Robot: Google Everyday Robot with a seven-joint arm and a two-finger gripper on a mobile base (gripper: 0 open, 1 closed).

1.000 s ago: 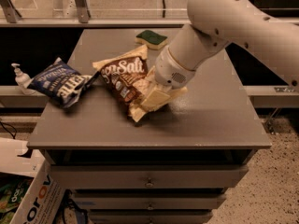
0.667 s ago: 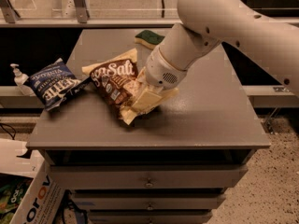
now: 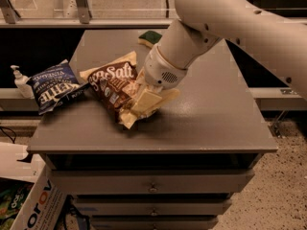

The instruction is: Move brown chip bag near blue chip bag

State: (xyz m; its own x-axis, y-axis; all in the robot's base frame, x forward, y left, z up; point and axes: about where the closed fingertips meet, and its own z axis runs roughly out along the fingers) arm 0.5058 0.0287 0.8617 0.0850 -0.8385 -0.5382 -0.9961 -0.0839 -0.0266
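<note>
Far L, low by the floor: cardboard box (image 3: 32, 206) w/ orange lettering, only partly in view. Above it, on a ledge beside the cabinet, 1 small white pump bottle (image 3: 20, 80), upright.

Blue chip bag (image 3: 53, 86) lies flat at the L edge of the grey cabinet top (image 3: 216, 123), its L corner poking out past the edge, white block lettering facing up.

Just R of it: brown chip bag (image 3: 111, 83), "Sea Salt" script up, lying at an angle w/ its cream top end toward the back and its btm end toward the front. Its L corner touches or overlaps the blue bag's R corner; can't tell which. So the 2 bags sit side by side on the L half of the top.

Gripper (image 3: 144, 102) is at the brown bag's R/front end, low over the surface, letting go of the cream edge; 1 pale finger (image 3: 147, 98) lies across the crumpled foil there.

Behind, near the back edge: 1 green-and-yellow sponge (image 3: 150, 37), well apart from both bags.

The white arm (image 3: 240, 25) comes in from upper R, sloping down to the gripper. Below the top, drawer fronts (image 3: 153, 183) w/ small knobs.
</note>
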